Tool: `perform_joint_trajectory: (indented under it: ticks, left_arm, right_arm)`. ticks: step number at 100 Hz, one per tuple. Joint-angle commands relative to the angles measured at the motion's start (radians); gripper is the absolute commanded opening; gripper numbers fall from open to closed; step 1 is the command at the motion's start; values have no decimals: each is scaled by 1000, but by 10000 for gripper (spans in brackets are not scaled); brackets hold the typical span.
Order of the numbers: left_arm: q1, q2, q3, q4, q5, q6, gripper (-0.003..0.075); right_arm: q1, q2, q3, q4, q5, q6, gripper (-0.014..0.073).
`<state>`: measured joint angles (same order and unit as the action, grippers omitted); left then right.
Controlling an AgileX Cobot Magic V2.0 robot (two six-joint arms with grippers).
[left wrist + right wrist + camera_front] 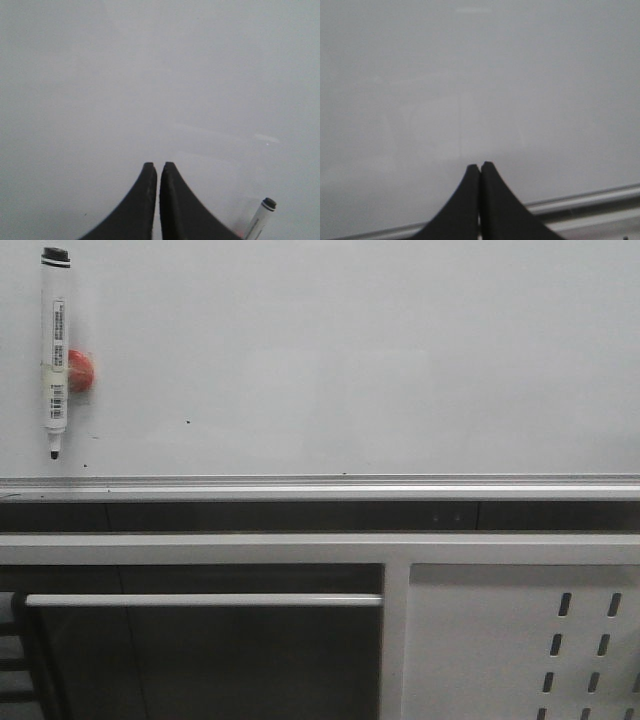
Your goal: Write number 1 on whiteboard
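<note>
The whiteboard (350, 350) fills the upper half of the front view, off-white and glossy, with a silver bottom rim (320, 483). No drawn number 1 shows on it. A white marker (55, 350) with a black cap hangs upright at the board's far left, tip down, against a red round magnet (80, 370). My left gripper (158, 165) is shut and empty, facing the whiteboard (150, 75), with the marker (260, 220) beside it. My right gripper (480, 164) is shut and empty, facing the whiteboard (480, 65) just above its rim (585, 200). Neither gripper shows in the front view.
A few tiny black specks (188, 422) dot the board's lower left. Below the rim run a dark gap and a white metal frame (320, 547), with a white perforated panel (520, 640) at the lower right and a horizontal bar (200, 600) at the lower left.
</note>
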<state>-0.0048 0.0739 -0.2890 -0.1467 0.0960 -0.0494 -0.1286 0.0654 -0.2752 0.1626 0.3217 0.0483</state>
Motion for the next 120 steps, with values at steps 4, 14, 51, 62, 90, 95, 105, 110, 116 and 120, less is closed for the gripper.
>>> perform_joint_trajectory:
  ticks: [4, 14, 51, 62, 90, 95, 105, 110, 116, 120]
  left_arm:
    - [-66, 98, -113, 4, -32, -10, -18]
    - [-147, 168, -168, 14, -68, 17, -18]
    - [-400, 505, -325, 113, -146, 75, 1]
    - [-414, 582, -325, 168, -122, 75, 126]
    - [-414, 690, -239, 74, -96, 70, 546]
    - [-414, 698, -201, 26, -112, 70, 529]
    - [-416, 703, -104, 19, -244, 70, 464]
    - [-416, 703, -49, 19, -349, 70, 428]
    - [-418, 703, 1, 35, -488, 70, 404]
    - [-423, 703, 35, 47, -560, 70, 398]
  right_arm:
    - [-5, 92, -138, 14, 54, -25, -71]
    - [-5, 138, -190, 86, -8, -25, -71]
    - [-5, 236, -316, 85, 122, -88, -71]
    - [-5, 236, -316, 85, 138, -88, -71]
    - [0, 234, -316, 87, 193, -88, -71]
    - [0, 234, -316, 87, 193, -88, -71]
    - [0, 234, -316, 87, 189, -88, -71]
    - [0, 234, -316, 87, 186, -88, -71]
    - [0, 234, -316, 87, 185, -88, -71]
    - [0, 234, -316, 87, 185, -88, -71]
